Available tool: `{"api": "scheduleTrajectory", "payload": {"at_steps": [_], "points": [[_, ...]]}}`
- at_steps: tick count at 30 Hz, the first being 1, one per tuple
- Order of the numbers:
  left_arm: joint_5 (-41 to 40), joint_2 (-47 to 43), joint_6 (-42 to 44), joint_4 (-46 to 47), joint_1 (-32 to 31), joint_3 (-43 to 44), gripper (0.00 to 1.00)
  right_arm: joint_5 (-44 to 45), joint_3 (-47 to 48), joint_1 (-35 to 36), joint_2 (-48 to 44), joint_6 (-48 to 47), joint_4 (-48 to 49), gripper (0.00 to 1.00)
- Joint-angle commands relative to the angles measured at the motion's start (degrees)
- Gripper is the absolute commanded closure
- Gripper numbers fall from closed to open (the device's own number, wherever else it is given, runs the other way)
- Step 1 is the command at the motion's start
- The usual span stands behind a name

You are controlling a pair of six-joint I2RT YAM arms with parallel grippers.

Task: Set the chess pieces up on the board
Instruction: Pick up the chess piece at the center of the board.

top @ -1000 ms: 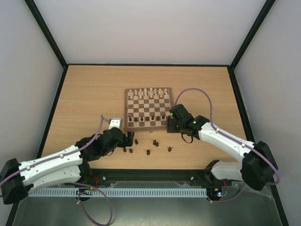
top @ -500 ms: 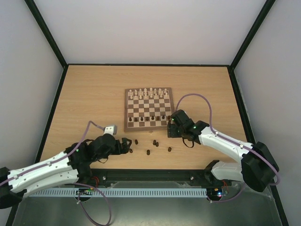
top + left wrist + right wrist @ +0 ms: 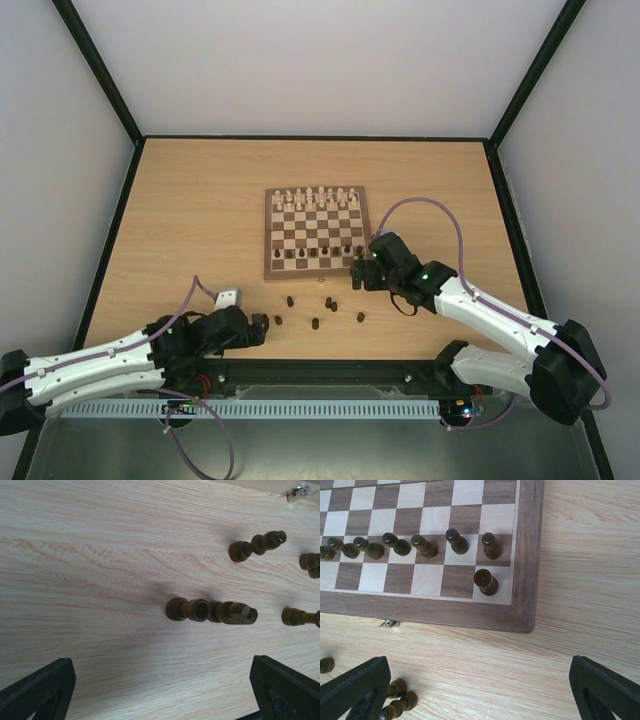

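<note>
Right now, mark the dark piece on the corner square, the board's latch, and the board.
dark corner piece (image 3: pixel 485 581): right wrist view, middle of its body.
latch (image 3: pixel 390 623): right wrist view, metal tab.
board (image 3: pixel 522 555): right wrist view, bare side border.

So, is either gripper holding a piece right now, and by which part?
Nothing is held: the left gripper and right gripper are both open and empty, clear of the pieces.
</note>
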Motion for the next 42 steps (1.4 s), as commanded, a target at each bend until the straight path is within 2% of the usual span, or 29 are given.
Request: {"api": "scheduleTrajectory", "payload": {"at_steps": [1, 8, 15, 24, 27, 35, 38, 42], "points": [[-1.8, 0.3, -2.7, 2.9, -0.6, -2.0, 0.04, 1.1, -0.8, 0.3, -0.3, 0.0, -0.1, 0.01], [-5.2, 7.9, -2.6, 8.0, -2.0, -1.3, 0.20, -0.3, -0.9, 0.4, -0.3, -0.5, 0.3, 0.02], [-10.9, 18.5, -3.2, 9.3, -4.2, 1.8, 0.27, -0.7, -1.0, 0.7, -0.3, -0.4, 0.4, 0.02], [-13.0, 23.9, -0.6, 10.9, -4.5, 5.1, 0.40, -1.0, -1.2, 1.0, -0.6, -0.5, 0.8, 0.02], [-13.5, 25.5, 0.3, 11.3, -4.5, 6.0, 0.48, -1.0, -1.2, 1.0, -0.5, -0.5, 0.8, 0.01], [-13.4, 29.4, 1.5, 13.3, -4.5, 7.1, 0.50, -1.2, -1.2, 1.1, 0.1, -0.5, 1.3, 0.01], [-13.6, 30.1, 1.7, 13.5, -4.5, 7.2, 0.62, -1.2, -1.1, 1.1, 0.6, -0.6, 1.4, 0.02], [-13.7, 30.4, 1.8, 13.1, -4.5, 7.3, 0.68, -1.4, -1.1, 1.2, 1.2, -0.6, 1.6, 0.01]]}}
